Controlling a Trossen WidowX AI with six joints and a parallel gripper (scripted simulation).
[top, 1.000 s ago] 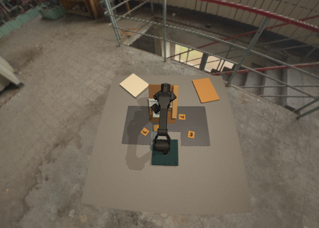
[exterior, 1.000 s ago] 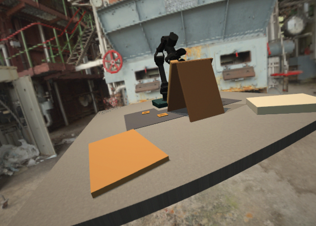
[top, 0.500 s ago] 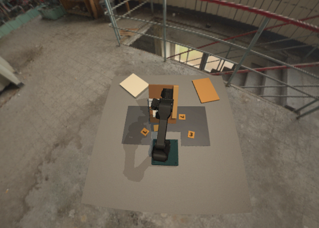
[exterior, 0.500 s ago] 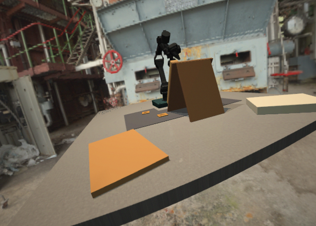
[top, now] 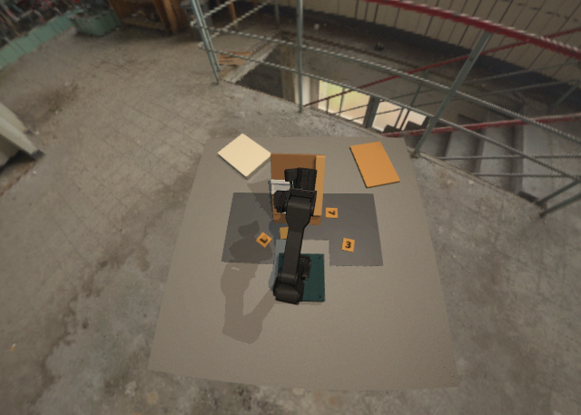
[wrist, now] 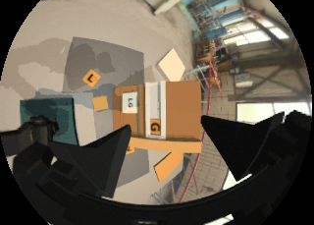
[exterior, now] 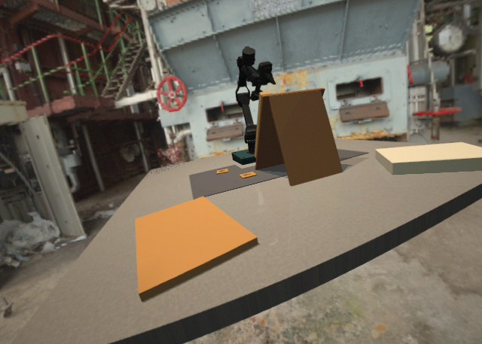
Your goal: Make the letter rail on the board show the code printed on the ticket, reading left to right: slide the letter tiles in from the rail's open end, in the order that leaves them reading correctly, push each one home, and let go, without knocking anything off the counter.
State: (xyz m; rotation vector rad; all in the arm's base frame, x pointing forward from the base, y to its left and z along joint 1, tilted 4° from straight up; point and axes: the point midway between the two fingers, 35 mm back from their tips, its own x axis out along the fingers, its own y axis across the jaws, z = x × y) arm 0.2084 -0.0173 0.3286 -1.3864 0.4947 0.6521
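My gripper (wrist: pixel 166 124) (exterior: pixel 264 89) is open and empty, above the tilted brown board (wrist: pixel 183 107) (top: pixel 293 161) (exterior: pixel 307 134). The white rail (wrist: pixel 154 94) (top: pixel 280 182) crosses the board; the arm hides most of it in the top view. A G tile (wrist: pixel 155 127) sits in the rail at the end beside the light orange side strip. The ticket (wrist: pixel 130 102) below the rail appears to read LG. An L tile (top: pixel 263 239) (wrist: pixel 91 79) and a 3 tile (top: pixel 348 244) lie on the dark mat, with another tile (top: pixel 331 212), apparently 7. A tile (wrist: pixel 100 103) (top: pixel 283 232) without a visible letter lies near the board's foot.
A cream slab (top: pixel 243 153) (exterior: pixel 431 152) (wrist: pixel 171 64) lies behind and left of the board. An orange slab (top: pixel 374 163) (exterior: pixel 190 241) (wrist: pixel 168 166) lies at the back right. The light orange strip (top: pixel 320 176) (wrist: pixel 172 145) stands along the board's right side.
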